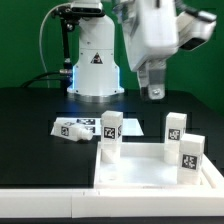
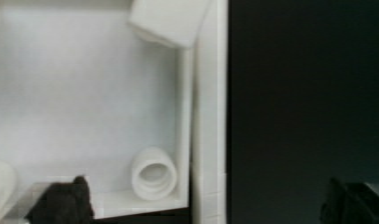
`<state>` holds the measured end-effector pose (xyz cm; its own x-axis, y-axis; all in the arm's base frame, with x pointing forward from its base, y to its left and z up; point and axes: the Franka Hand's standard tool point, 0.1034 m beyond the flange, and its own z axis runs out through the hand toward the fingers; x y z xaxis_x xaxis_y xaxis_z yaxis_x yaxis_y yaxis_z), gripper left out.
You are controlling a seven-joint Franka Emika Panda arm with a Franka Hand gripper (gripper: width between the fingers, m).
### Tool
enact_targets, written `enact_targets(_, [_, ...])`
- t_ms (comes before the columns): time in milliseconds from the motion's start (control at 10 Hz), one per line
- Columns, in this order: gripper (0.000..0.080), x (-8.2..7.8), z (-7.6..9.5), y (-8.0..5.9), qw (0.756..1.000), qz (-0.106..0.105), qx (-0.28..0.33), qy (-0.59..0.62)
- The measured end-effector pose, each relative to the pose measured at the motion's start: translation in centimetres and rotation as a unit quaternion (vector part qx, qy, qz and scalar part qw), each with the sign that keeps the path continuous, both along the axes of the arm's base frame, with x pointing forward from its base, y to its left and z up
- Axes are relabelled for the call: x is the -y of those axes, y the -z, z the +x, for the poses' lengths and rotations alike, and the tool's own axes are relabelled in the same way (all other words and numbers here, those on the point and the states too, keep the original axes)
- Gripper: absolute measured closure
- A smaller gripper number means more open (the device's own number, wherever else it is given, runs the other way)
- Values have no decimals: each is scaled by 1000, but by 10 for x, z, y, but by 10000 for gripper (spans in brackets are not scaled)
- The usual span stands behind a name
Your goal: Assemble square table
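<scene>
Above the front of the black surface, I have the pincer hanging in the air with its jaws spread wide, holding nothing and touching nothing. In the exterior view it hovers above the parts, well clear of them.

In the wrist view I see the two dark fingertips at the picture's edge, far apart, with only the white top and the dark surface between them.

The square table top lies flat at the front of the surface, its raised rim facing up. The wrist view looks down on one edge of it, where I can make out one round corner socket just inside the rim.

I count four legs, each a short white block with a black-and-white tag. One leg stands upright at the top's far corner toward the exterior view's left. A second leg stands upright on the exterior view's right side of the top. A third leg stands just behind it, and I cannot tell whether it rests on the top or on the surface. The fourth leg lies on its side on the surface, beside the first one and toward the exterior view's left.

The arm's white base sits behind everything.
</scene>
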<state>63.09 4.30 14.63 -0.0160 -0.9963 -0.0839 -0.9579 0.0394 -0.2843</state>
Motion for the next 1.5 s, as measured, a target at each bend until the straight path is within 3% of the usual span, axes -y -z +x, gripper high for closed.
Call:
enact_targets(200, [150, 3, -1, 0, 1000, 0, 0, 1])
enact_targets(300, [150, 17, -8, -2, 1000, 16, 6, 6])
enact_targets(400, [150, 40, -23, -5, 1000, 28, 7, 10])
enact_targets(600, [150, 77, -57, 3, 999, 37, -4, 25])
enact_targets(700, [150, 84, -72, 10, 998, 36, -10, 42])
enact_targets(1200, [150, 84, -71, 13, 999, 34, -10, 31])
enact_targets(1300, [150, 103, -87, 24, 998, 51, -6, 42])
enact_targets(1500, [150, 140, -136, 50, 993, 79, -7, 81])
